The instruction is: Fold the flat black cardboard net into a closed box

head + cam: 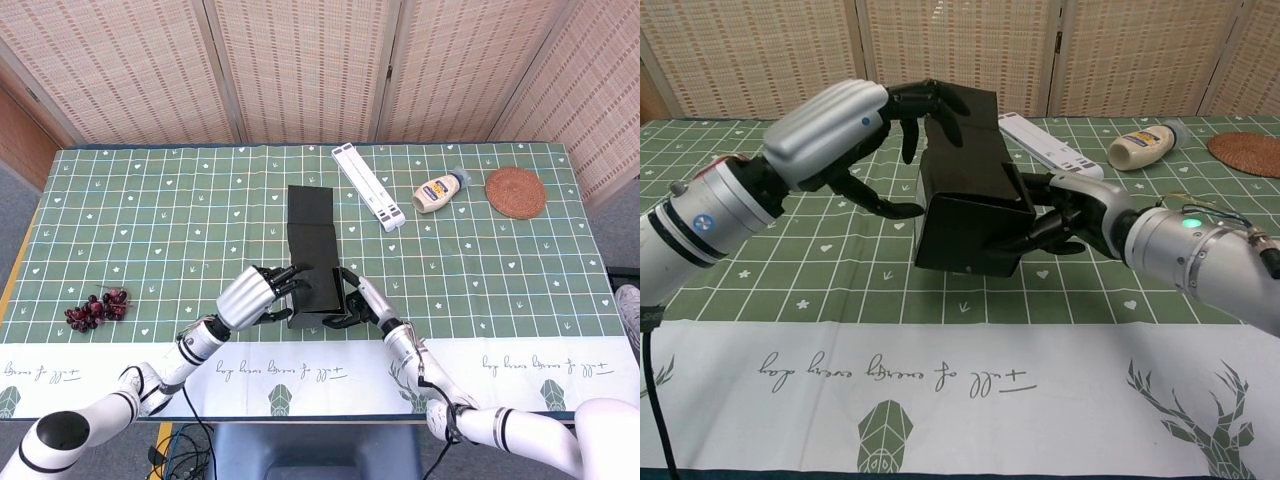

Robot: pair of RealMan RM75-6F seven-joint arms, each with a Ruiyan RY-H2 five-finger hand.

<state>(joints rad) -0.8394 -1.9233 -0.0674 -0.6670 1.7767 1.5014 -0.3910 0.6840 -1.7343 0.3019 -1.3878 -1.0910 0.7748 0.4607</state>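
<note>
The black cardboard net [311, 250] is held lengthwise over the green tablecloth, its near end folded up into a partly formed box [968, 205]. My left hand [256, 295] sits at the box's left side, with fingers [930, 105] curled over its top edge and the thumb against the left wall. From the right, my right hand [356, 302] presses its fingers [1045, 215] against the box's right wall. The far panels of the net [309, 210] are raised off the table.
A white flat bar [368, 186] lies behind the net to the right. A mayonnaise bottle [440, 191] and a woven round coaster [515, 191] are at the far right. A bunch of dark grapes [95, 309] sits near the left front.
</note>
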